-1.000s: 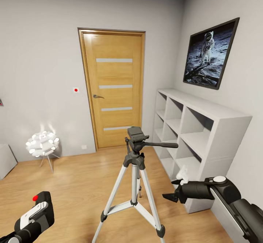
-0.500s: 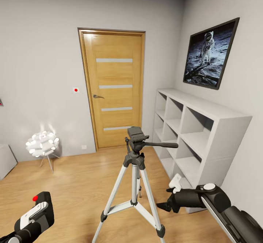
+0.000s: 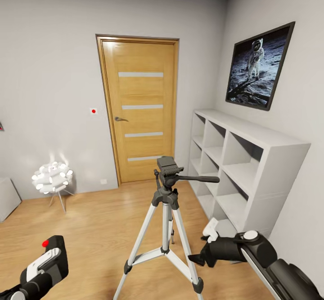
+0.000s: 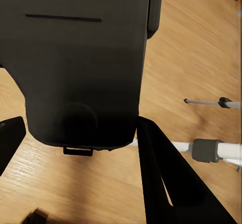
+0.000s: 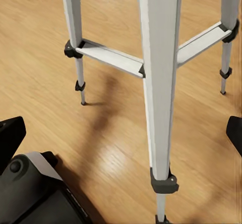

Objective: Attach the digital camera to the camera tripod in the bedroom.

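My right gripper [image 3: 196, 259] has dropped lower beside the tripod [image 3: 165, 219], jaws spread wide and empty, so it is not yet bracing anything. My left gripper [image 3: 42, 268] stays clamped on the camera [image 3: 53, 255], low and well left of the tripod head.

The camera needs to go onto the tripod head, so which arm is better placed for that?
Left: its hand already grips the camera. The right hand is open, low beside the tripod.
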Robot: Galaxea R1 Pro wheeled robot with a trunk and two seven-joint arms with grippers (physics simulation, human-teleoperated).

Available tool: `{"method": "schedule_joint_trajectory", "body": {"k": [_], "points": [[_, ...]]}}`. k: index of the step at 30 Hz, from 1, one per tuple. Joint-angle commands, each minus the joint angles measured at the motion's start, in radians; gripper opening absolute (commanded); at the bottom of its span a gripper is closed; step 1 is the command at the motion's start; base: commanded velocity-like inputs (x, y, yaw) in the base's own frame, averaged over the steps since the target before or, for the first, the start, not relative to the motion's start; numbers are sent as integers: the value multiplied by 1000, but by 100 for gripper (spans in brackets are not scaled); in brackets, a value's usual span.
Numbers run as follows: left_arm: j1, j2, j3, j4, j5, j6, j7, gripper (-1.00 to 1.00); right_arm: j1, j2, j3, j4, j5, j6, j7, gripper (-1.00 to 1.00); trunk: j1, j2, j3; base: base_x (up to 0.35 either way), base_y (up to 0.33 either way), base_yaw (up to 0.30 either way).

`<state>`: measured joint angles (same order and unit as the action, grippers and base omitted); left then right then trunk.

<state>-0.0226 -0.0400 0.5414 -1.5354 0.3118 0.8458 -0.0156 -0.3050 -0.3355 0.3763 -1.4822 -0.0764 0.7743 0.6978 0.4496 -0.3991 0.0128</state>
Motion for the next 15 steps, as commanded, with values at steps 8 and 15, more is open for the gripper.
{"method": "schedule_joint_trajectory", "body": {"k": [8, 15], "points": [[-43, 45, -135, -32, -9, 4, -15, -100, 1, 53, 0, 18, -13, 5, -132, 100, 0, -1, 0, 0, 0, 0], [-74, 154, -294, -28, -12, -84, -49, -100, 2, 62, 0, 22, -13, 0, -151, 100, 0, -1, 0, 0, 0, 0]]}}
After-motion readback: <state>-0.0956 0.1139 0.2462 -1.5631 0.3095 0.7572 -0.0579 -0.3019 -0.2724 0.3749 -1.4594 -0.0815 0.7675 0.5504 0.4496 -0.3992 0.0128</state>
